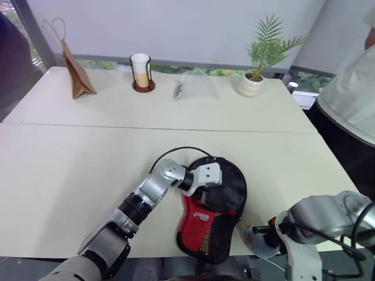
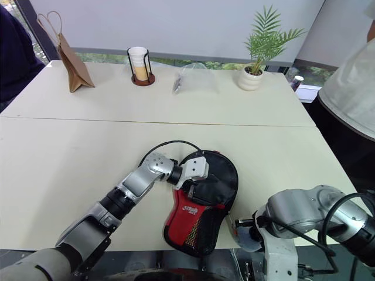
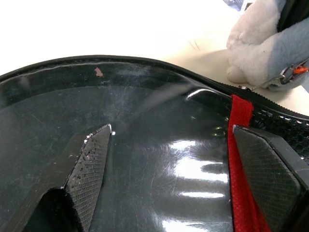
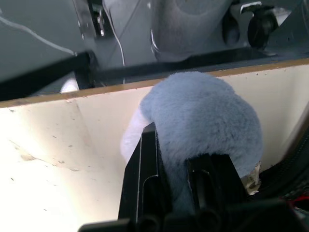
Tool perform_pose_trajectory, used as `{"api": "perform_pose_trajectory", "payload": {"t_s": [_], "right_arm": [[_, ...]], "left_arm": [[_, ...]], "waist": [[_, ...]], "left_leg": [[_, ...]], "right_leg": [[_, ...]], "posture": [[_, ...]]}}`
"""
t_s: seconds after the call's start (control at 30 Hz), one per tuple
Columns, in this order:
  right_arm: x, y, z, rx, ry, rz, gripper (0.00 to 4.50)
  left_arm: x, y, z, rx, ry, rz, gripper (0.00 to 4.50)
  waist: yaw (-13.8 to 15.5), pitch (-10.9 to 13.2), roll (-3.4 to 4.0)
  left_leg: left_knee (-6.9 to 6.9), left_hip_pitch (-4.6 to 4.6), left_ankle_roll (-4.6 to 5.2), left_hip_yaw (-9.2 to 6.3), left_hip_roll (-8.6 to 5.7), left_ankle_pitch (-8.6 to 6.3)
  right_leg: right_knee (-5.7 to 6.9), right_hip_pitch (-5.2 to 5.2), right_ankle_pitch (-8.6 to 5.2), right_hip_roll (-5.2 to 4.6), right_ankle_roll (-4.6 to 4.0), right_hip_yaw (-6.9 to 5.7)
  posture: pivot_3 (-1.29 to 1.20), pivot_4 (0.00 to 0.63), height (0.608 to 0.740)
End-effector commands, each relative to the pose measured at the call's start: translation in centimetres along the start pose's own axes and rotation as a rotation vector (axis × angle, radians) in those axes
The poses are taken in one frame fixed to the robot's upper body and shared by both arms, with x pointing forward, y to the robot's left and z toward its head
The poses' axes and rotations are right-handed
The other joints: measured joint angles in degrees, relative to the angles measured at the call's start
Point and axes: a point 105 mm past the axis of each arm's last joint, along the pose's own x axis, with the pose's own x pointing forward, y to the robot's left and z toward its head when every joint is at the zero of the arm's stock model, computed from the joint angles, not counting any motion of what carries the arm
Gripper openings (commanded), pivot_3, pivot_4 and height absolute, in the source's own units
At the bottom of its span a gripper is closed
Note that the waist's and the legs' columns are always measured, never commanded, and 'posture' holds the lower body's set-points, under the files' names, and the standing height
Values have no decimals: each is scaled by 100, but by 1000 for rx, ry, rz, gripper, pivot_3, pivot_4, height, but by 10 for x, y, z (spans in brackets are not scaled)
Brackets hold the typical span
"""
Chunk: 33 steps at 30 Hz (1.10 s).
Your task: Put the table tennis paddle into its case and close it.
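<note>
The case (image 1: 214,219) lies flat near the front edge of the cream table (image 1: 70,170), its round black end pointing away from the robot and its red panel and mesh pocket toward the edge. The left gripper (image 1: 212,193) rests on top of it with its fingers (image 3: 89,166) spread wide, both pads pressing on the clear plastic side, through which a dark round surface shows; whether that is the table tennis paddle cannot be told for sure. Just beside the case's narrow end, at the table's front edge, the right gripper (image 4: 176,169) has its fingers pressed together on a soft blue-and-white plush charm (image 4: 203,121), which hangs by a small metal clip at the case's zip. Well apart, along the far side of the table, stand a brown paper bag (image 1: 76,73), a cup in a wire holder (image 1: 141,72), a clear plastic bag (image 1: 193,86) and a potted plant (image 1: 258,58). A person in a light shirt (image 1: 351,99) stands at the table's right end.
</note>
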Motion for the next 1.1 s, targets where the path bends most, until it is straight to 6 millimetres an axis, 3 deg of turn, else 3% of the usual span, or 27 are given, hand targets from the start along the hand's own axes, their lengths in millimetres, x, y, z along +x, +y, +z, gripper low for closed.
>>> {"api": "perform_pose_trajectory", "payload": {"t_s": [0.03, 0.23, 0.4, 0.5, 0.67, 0.8, 0.93, 1.1], "right_arm": [[46, -14, 43, -51, -231, -60, 38], [60, -12, 46, -84, -238, -65, 38], [51, -16, 48, -28, -238, -91, 38], [40, -19, 20, 131, -161, -128, 38], [9, -6, -36, 454, -59, -169, 38], [-17, -1, -79, 694, 13, -240, 38], [-54, -8, -124, 858, 124, -309, 38], [-84, 5, -168, 1017, 297, -385, 38]], "left_arm": [[4, -13, -46, -142, 154, -24, 4177], [2, -12, -47, -150, 160, -15, 4177], [3, -10, -46, -152, 161, -11, 4177], [5, -8, -46, -149, 157, -6, 4177], [5, 3, -42, -122, 129, 36, 4177], [-1, 14, -35, -107, 91, 92, 4177], [-10, 21, -26, -88, 51, 128, 4177], [-29, 30, -17, -54, 15, 188, 4177]], "waist": [[-21, -3, -4], [-214, -26, -14], [-204, -38, -33], [-209, -38, -33], [-286, -34, -28], [-272, 49, 70], [-276, 193, 230], [-280, 271, 267]], "left_leg": [[-1, 33, -12, -16, 11, -8], [-121, 79, -40, -156, 90, -24], [-168, 137, -40, -154, 79, -24], [-178, 177, -74, -158, 77, -44], [-180, 185, -108, -154, 72, -64], [-157, 164, -83, -127, 50, -50], [-95, 147, -86, -129, 45, -52], [-78, 113, -80, -169, -40, -48]], "right_leg": [[-26, 45, -1, 3, 0, -15], [-349, 254, 6, 103, -11, -132], [-373, 277, 14, 97, -27, -128], [-372, 308, 12, 92, -28, -129], [-297, 218, 29, 72, -56, -129], [-183, 125, 58, 41, -104, -140], [-120, 51, 52, 41, -98, -150], [-46, -37, 56, 7, -90, -163]], "posture": [[0, 150, 740], [0, 150, 740], [0, 150, 740], [0, 150, 740], [0, 150, 740], [0, 150, 740], [0, 150, 740], [0, 150, 740]]}}
